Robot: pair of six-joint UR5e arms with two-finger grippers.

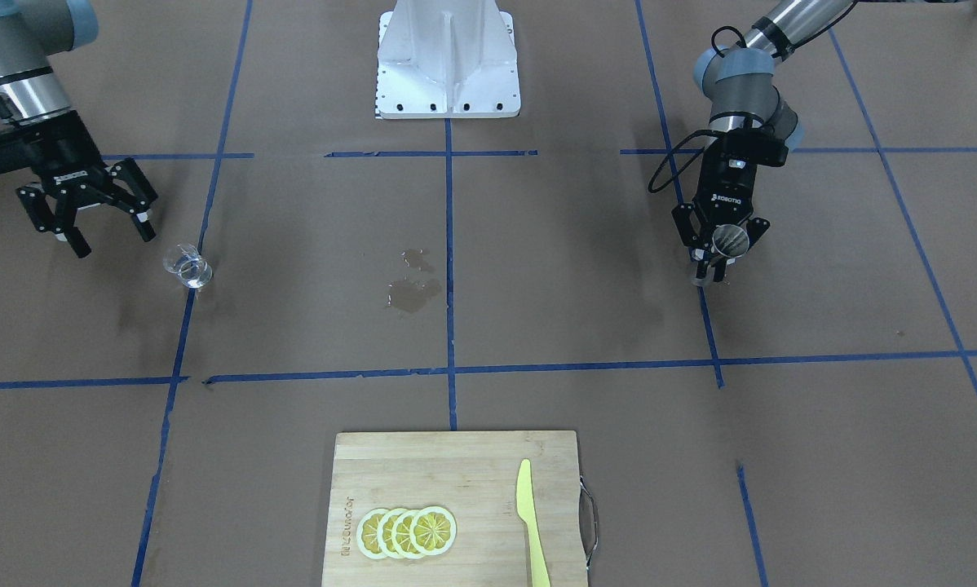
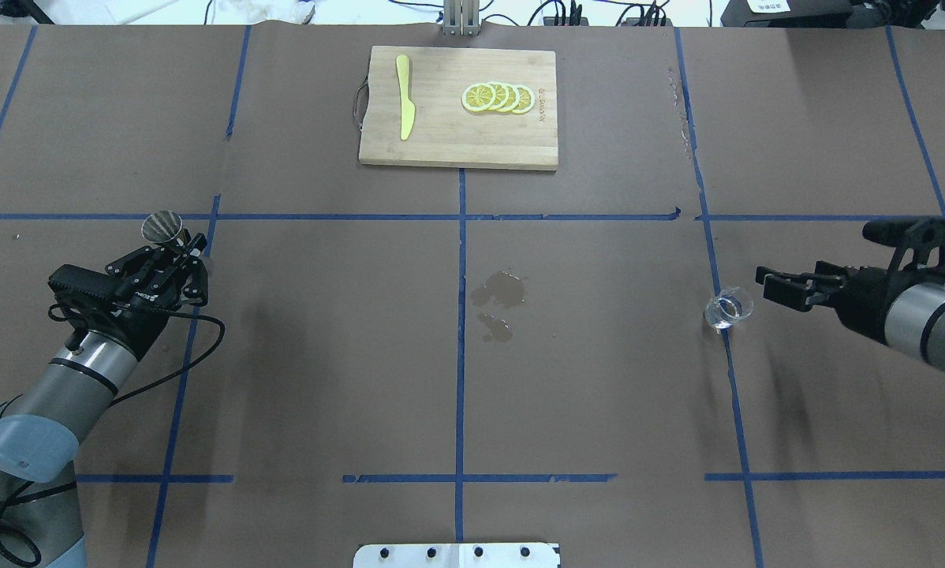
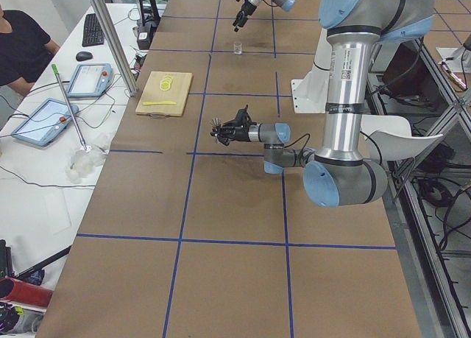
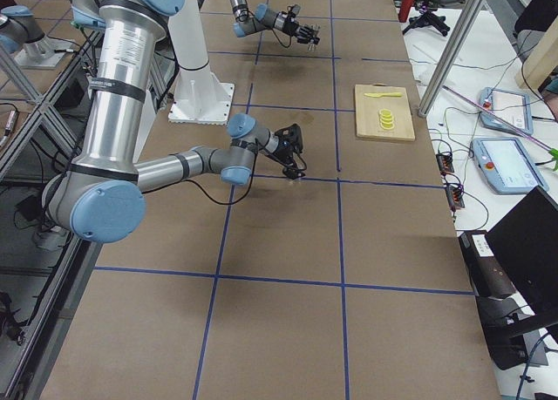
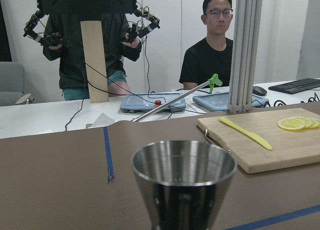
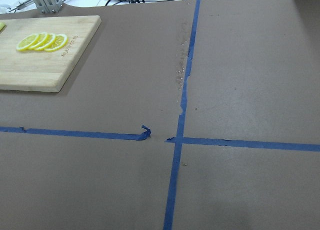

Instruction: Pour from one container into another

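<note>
Clear glass lipped beaker [image 2: 729, 308], toward the table's right edge: centre the spread right gripper [image 2: 766, 285] around it; left gripper [image 2: 179, 246] pinches the silver hourglass jigger [image 2: 162, 226] upright.

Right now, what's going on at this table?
The left gripper is shut on a metal jigger, holding it upright on its own side of the table. The glass beaker stands on the other side, with the right gripper open beside it and not touching it. A wet patch marks the paper in the middle. A cutting board with lemon slices and a yellow knife lies apart from both arms.
</note>
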